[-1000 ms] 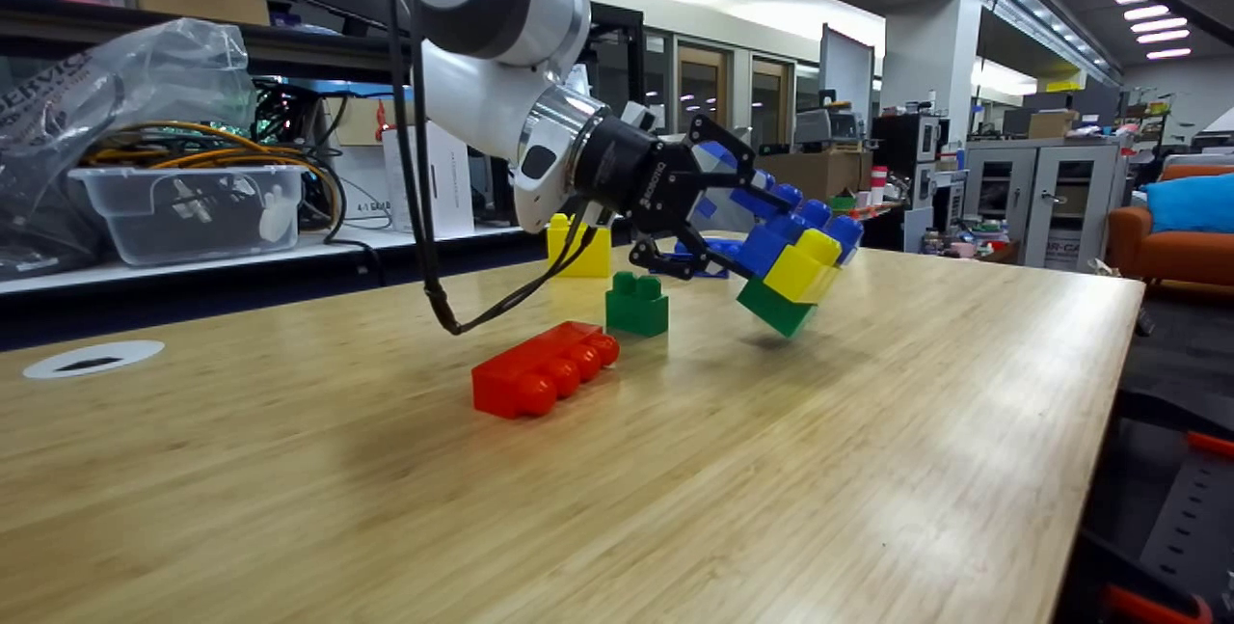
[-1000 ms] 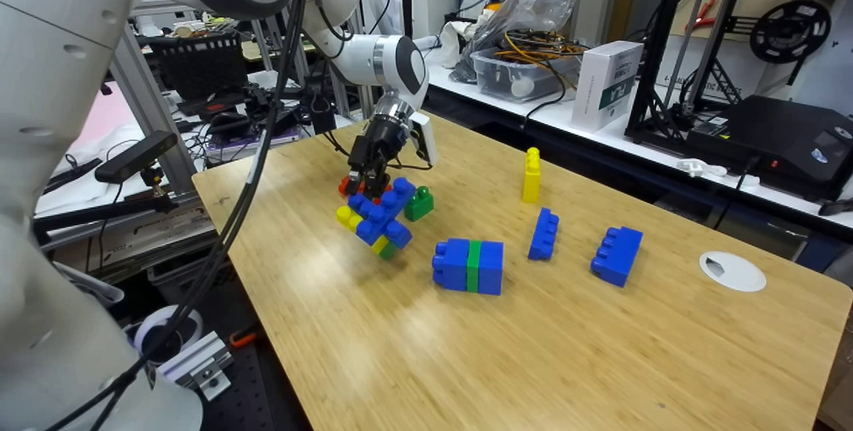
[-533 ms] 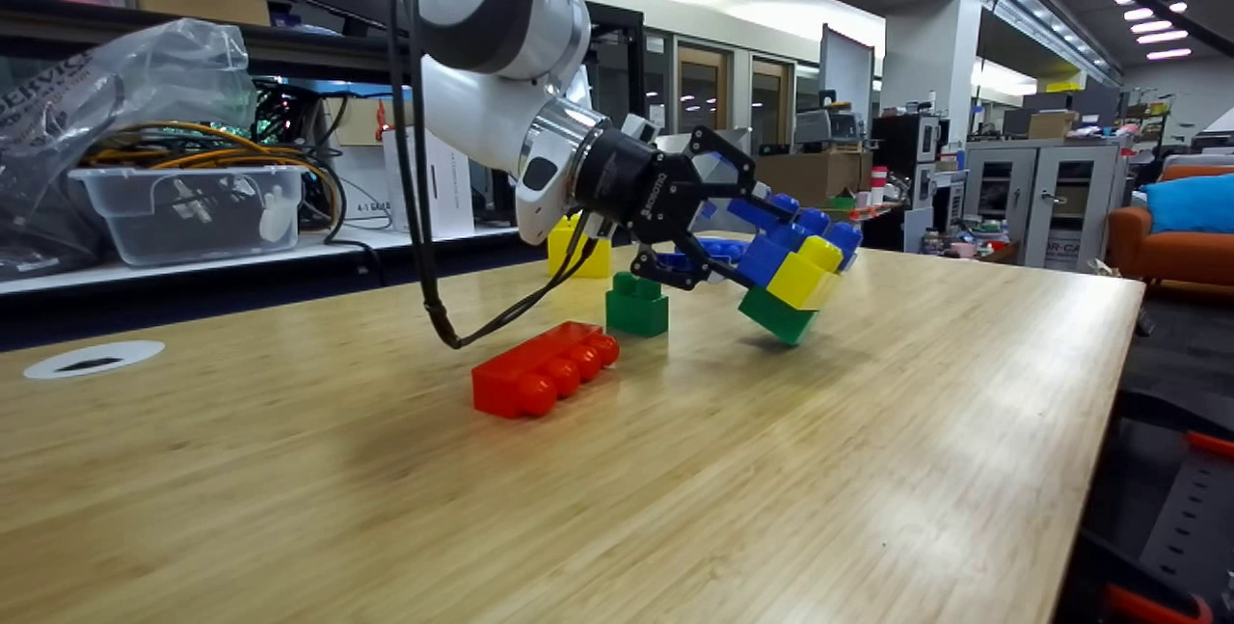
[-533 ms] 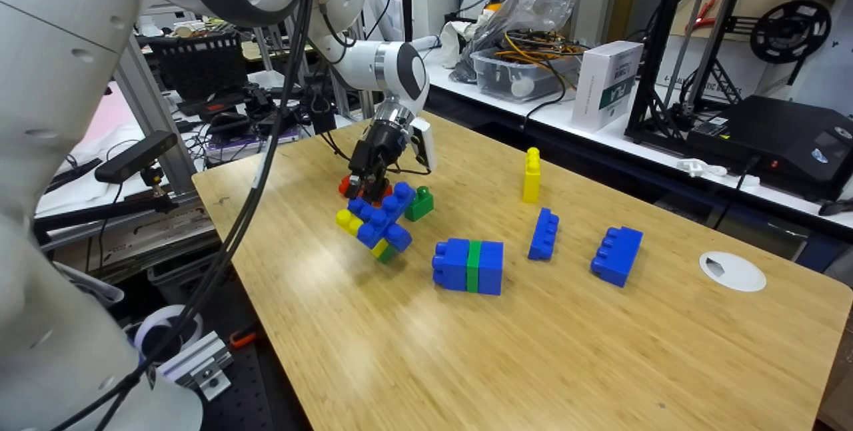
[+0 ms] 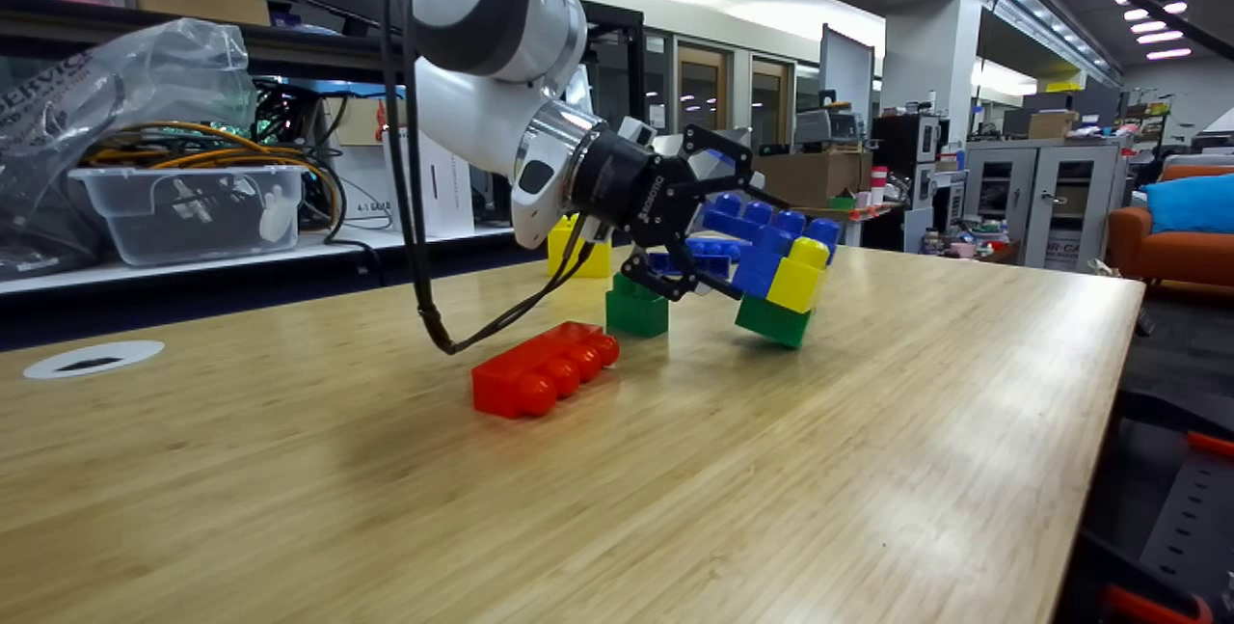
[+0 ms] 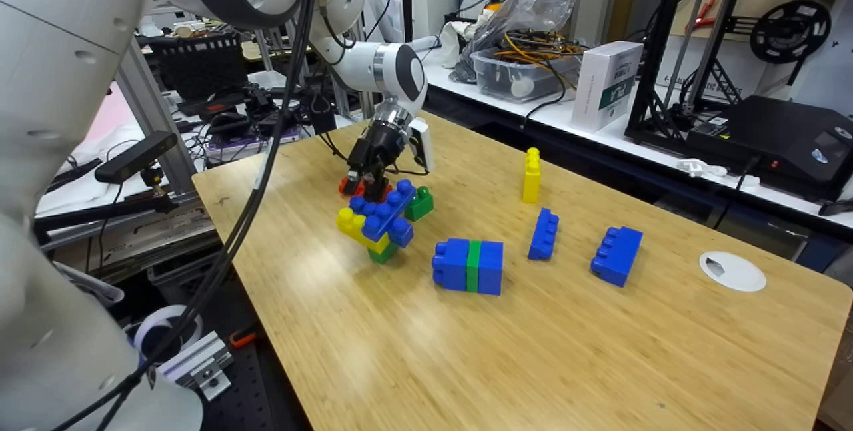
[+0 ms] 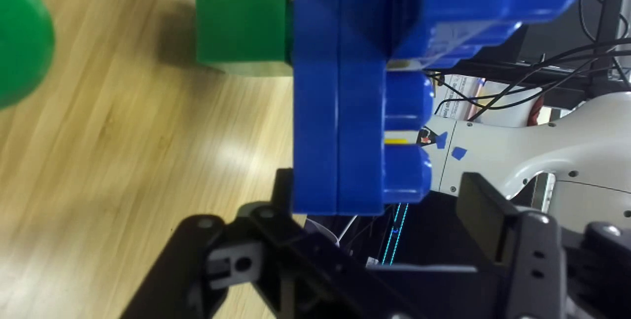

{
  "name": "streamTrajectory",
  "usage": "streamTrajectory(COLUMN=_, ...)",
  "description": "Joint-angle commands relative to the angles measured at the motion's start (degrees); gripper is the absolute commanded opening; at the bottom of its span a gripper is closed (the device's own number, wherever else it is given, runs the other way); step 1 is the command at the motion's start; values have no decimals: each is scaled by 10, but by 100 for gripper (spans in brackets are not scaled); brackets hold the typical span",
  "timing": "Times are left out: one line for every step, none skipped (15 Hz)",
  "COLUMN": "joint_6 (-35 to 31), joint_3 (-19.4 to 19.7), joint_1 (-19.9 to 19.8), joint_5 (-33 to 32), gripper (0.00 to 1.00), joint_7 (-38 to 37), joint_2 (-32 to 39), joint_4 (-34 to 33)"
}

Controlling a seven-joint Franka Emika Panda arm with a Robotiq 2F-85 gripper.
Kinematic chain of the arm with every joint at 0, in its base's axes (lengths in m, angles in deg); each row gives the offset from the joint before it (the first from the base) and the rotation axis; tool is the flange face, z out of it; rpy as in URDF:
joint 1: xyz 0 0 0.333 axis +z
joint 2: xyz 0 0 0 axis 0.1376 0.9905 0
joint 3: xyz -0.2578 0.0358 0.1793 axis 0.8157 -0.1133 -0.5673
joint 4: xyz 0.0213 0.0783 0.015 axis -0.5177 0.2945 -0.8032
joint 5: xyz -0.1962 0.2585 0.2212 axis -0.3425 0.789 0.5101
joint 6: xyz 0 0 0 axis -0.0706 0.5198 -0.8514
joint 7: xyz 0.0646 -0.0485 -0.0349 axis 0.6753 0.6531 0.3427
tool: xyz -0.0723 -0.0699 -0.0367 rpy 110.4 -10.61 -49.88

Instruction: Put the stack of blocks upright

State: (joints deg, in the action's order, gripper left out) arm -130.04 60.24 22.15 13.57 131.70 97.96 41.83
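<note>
Stack [image 5: 779,267] nearer upright; wrist view crops it.

Block stack [image 7: 357,97] partly beyond wrist view.

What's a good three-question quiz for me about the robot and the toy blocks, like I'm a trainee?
1. True or false: the gripper is open.
2. Pick one. Which colour is lowest in the stack of blocks?
A) yellow
B) green
C) blue
3. Fill in the number: in an exterior view, the red brick shows ___ round bumps.

Key:
1. True; its fingers are spread apart.
2. B
3. Four
</note>
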Motion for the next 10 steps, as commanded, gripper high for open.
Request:
streamTrajectory(joint_6=7, joint_3=-3, joint_1=3, joint_5=-10, gripper=100, joint_7=8, joint_2=8, joint_4=-11)
streamTrajectory(joint_6=7, joint_3=-3, joint_1=4, joint_5=-10, gripper=100, joint_7=8, joint_2=9, joint_4=-11)
streamTrajectory(joint_6=7, joint_3=-3, joint_1=5, joint_5=-10, gripper=100, joint_7=8, joint_2=9, joint_4=-11)
streamTrajectory(joint_6=6, joint_3=-3, joint_1=6, joint_5=-10, gripper=100, joint_7=7, joint_2=9, joint_4=-11)
streamTrajectory(joint_6=6, joint_3=-3, joint_1=6, joint_5=-10, gripper=100, joint_7=7, joint_2=9, joint_4=-10)
streamTrajectory(joint_6=6, joint_3=-3, joint_1=7, joint_5=-10, gripper=100, joint_7=7, joint_2=9, joint_4=-11)
streamTrajectory(joint_6=6, joint_3=-3, joint_1=7, joint_5=-10, gripper=100, joint_7=7, joint_2=9, joint_4=-10)
streamTrajectory(joint_6=5, joint_3=-3, joint_1=7, joint_5=-10, gripper=100, joint_7=6, joint_2=9, joint_4=-10)
streamTrajectory(joint_6=5, joint_3=-3, joint_1=7, joint_5=-9, gripper=100, joint_7=6, joint_2=9, joint_4=-9)
streamTrajectory(joint_6=2, joint_3=-4, joint_1=7, joint_5=-8, gripper=100, joint_7=6, joint_2=7, joint_4=-8)
